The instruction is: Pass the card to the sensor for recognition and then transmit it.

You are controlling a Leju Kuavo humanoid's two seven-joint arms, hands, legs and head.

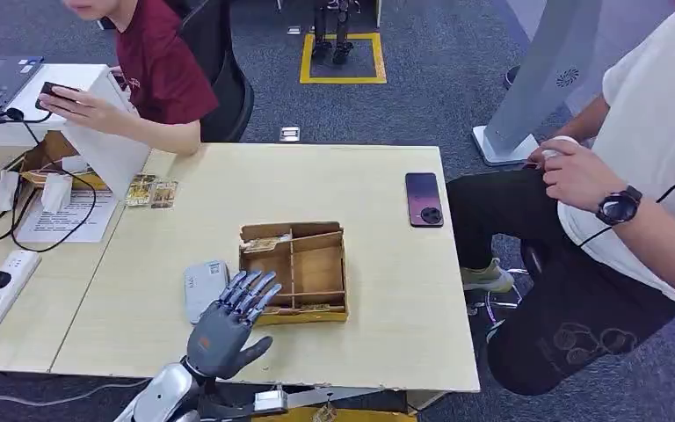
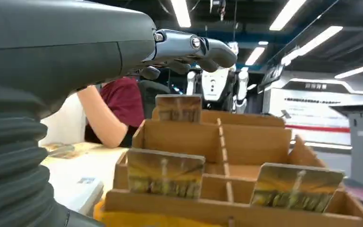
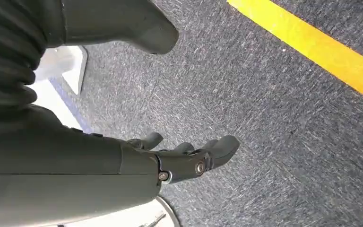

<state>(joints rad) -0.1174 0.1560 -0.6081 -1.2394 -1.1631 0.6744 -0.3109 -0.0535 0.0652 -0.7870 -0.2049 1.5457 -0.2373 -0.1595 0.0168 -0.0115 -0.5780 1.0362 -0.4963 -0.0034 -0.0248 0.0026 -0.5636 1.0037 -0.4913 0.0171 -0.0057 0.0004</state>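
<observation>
Left hand (image 1: 228, 325), fingers spread and empty, hovers beside the wooden box (image 1: 296, 271) where cards (image 2: 165, 173) stand upright on the counter (image 1: 387, 290); reaching carelessly could topple neighbouring cards.

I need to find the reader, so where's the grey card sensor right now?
In the head view the grey sensor lies flat on the table, just left of the wooden card box, with the left hand hovering beside it.

Pale wood table (image 1: 378, 290) (blue-grey carpet (image 1: 439, 79))
</observation>
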